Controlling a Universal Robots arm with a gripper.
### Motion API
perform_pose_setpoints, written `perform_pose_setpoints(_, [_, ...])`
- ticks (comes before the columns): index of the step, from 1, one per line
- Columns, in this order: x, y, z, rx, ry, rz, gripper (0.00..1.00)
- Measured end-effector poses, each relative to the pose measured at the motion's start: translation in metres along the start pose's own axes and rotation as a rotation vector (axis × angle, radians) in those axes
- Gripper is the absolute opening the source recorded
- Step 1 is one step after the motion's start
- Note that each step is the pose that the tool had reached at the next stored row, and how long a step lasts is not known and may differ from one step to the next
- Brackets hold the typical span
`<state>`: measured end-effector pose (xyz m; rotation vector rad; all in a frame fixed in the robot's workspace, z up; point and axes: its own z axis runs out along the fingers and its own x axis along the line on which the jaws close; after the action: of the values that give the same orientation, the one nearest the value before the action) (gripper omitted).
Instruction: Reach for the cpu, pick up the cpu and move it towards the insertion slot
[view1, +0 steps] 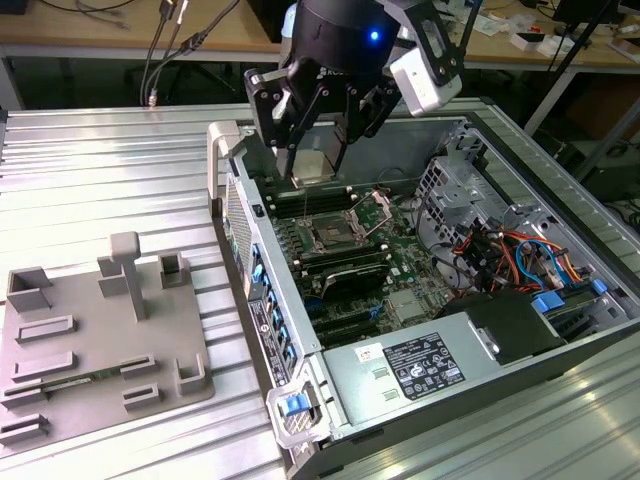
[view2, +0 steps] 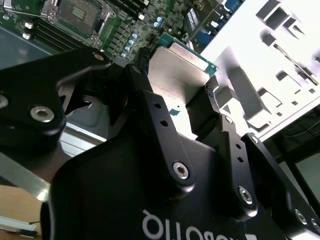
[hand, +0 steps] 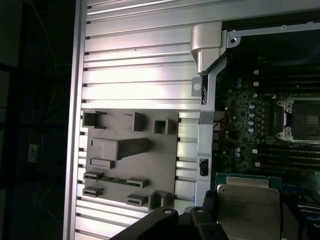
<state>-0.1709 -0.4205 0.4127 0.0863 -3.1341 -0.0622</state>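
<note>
Overhead, the gripper (view1: 318, 160) clamps the cpu (view1: 314, 167).

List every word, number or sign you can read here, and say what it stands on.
Black label on the silver metal power-supply box: white print, too small to read.
White sticker beside it: too small to read.
Black gripper, shut on the silvery square cpu: white lettering on its body, upside down and cut off at the picture's edge, not readable whole.
</note>
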Motion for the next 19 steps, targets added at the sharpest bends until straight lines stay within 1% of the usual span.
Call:
perform_pose_setpoints(5, [-0.0101, -0.0005, 0.0005, -0.0001, -0.0001, 0.000, 0.55])
perform_pose_setpoints(10, [-0.0268, -0.0014, 0.0011, 0.0000, -0.0001, 0.000, 0.55])
perform_pose_setpoints(12, [-0.0355, -0.0019, 0.0014, 0.0000, 0.0000, 0.000, 0.55])
perform_pose_setpoints(15, [-0.0446, -0.0024, 0.0021, -0.0002, -0.0001, 0.000, 0.55])
perform_pose_setpoints(19, [-0.0508, -0.0028, 0.0024, 0.0001, 0.0001, 0.000, 0.55])
